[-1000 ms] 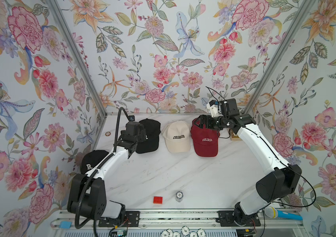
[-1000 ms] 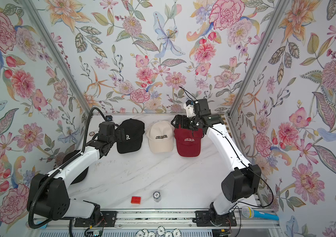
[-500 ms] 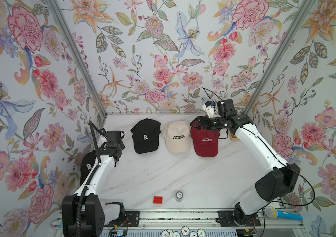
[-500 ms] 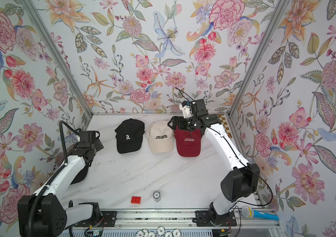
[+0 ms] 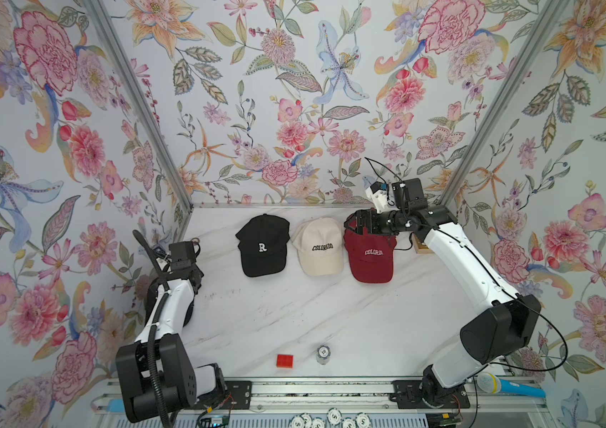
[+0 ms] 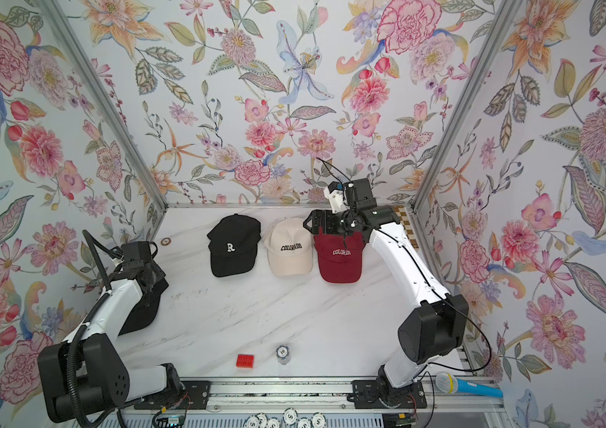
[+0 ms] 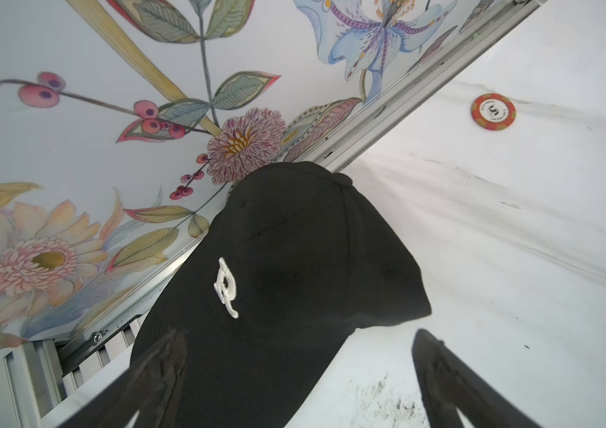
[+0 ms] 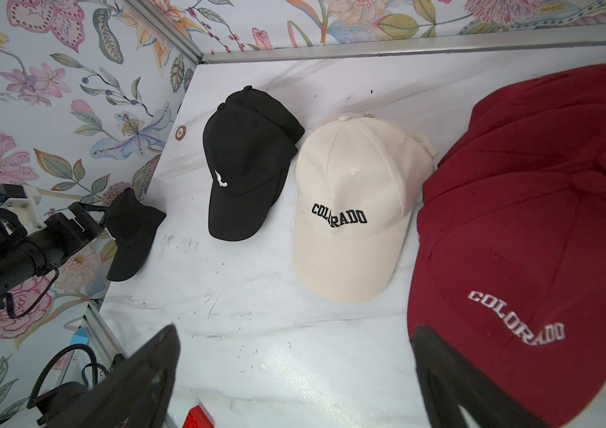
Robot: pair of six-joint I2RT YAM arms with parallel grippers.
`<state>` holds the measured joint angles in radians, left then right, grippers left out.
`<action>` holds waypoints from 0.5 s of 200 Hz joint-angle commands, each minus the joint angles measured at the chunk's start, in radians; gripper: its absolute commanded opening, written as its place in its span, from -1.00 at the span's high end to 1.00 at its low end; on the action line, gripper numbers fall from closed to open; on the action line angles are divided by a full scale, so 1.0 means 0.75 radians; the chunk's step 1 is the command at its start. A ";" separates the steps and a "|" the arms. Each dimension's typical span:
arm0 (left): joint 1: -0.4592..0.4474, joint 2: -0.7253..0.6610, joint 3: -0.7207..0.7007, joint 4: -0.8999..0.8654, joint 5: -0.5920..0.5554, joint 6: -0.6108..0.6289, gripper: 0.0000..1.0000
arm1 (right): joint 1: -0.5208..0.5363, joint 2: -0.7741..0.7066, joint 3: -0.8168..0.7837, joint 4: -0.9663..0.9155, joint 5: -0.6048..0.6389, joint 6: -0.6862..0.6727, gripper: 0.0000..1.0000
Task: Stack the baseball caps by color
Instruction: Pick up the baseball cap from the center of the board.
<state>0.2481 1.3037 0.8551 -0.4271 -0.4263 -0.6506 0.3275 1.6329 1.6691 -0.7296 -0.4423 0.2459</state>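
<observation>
Three stacks in a row at the back of the surface [image 5: 294, 315]: black R caps [image 5: 263, 246], cream COLORADO caps [image 5: 320, 246], dark red COLORADO caps [image 5: 371, 259]. All long axes run back-to-front, brims toward the robot base. Lone black R cap [image 7: 294, 278] lies by the left wall, same heading. Left fingers [image 7: 160, 363] are spread over its brim end, empty. Right fingers [image 8: 145, 370] are spread over the red crown, empty.

Probably a robot lab booth, floral-papered wall panels [image 5: 294, 92], aluminium framing [image 5: 139, 103], marble-look tabletop [image 5: 331, 315], slotted mounting rail [image 5: 323, 389]
</observation>
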 commanded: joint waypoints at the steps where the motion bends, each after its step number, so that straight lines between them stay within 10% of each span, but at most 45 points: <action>1: 0.052 0.031 -0.013 0.027 0.002 0.030 -0.93 | -0.012 0.019 0.045 -0.015 -0.029 -0.022 -0.97; 100: 0.235 0.138 -0.020 0.140 0.100 0.106 -0.94 | -0.019 0.065 0.101 -0.015 -0.017 0.001 -0.97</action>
<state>0.4007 1.3758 0.8509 -0.3527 -0.3717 -0.6075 0.3183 1.6543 1.7123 -0.7300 -0.4538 0.2466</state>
